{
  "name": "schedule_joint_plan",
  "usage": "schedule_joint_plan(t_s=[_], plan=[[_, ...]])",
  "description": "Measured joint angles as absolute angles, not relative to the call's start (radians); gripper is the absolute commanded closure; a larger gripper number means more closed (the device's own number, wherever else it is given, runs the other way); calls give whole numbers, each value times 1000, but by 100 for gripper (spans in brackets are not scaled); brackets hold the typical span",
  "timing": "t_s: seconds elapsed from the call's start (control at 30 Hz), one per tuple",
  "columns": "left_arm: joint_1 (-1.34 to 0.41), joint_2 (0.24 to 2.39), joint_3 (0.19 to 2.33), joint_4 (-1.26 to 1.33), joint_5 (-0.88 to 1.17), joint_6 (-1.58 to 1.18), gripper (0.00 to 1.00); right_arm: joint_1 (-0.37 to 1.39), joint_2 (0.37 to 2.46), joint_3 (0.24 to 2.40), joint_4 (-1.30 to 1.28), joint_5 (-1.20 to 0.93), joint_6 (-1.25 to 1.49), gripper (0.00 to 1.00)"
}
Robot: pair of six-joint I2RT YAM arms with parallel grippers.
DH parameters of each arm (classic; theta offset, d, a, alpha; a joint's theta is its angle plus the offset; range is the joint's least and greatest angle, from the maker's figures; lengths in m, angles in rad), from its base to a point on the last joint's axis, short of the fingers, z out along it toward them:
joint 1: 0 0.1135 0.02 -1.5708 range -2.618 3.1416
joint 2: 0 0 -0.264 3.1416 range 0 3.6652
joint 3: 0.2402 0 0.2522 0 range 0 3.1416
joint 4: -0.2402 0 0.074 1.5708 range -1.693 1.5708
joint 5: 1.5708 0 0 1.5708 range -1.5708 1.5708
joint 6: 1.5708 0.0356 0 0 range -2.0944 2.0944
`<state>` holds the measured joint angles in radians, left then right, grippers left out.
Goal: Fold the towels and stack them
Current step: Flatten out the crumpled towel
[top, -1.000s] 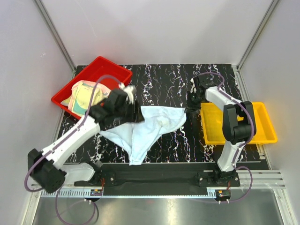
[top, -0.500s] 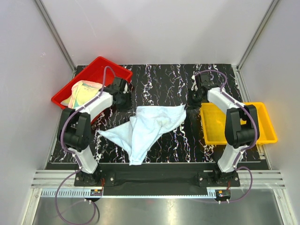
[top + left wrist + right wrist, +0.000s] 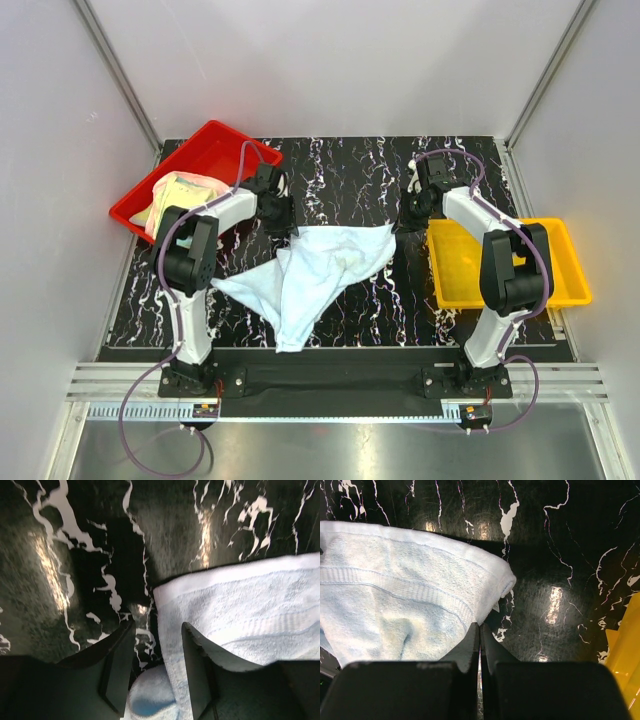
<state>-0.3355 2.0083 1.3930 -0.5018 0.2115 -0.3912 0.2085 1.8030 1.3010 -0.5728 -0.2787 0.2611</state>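
Nearest the arm bases, the pale blue-white terry towel [image 3: 320, 270] tapers to a loose tail that ends close to the near edge of the black white-veined desk [image 3: 450, 170]. Its middle is rumpled and doubled over itself, not spread flat.

Further back lie the towel's two far corners, each with a tool at it. The right tool [image 3: 480, 627] is closed tight. The hem beside a small white tag [image 3: 495, 608] is drawn down into its tips, so I judge that corner to be pinched. The left tool [image 3: 157, 630] stands part open, astride the other far corner: one finger [image 3: 200, 665] is over the cloth, the other is over bare desk, and the hem runs through the gap. Nothing is gripped there yet.

To the right sits a yellow plastic tray [image 3: 560, 270]. At the far left, a red plastic tray [image 3: 215, 150] holds a heap of yellow-green and pink towels [image 3: 180, 200] waiting to be folded.

The weak point is the left grasp. The corner sits only shallowly between the fingers, so closing here may catch a sliver of hem, or none, and the cloth could slip free on the lift. The right pinch is also only at the fingertips, so a hard pull between the arms could tear the corner out. With the middle bunched, any fold made now would likely come out crooked, and the tail could drag over the near edge.
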Motion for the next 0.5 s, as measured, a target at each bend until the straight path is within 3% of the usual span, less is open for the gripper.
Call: schedule_joint_plan(t_s=[0.27,0.5], plan=[[-335,2048,1439,-484,222,-392,54,208,1803,1301,-573,-279,261,100],[-335,2052,1437,-475,229,-403,71,208,1802,1301,-573,-279,262,100]])
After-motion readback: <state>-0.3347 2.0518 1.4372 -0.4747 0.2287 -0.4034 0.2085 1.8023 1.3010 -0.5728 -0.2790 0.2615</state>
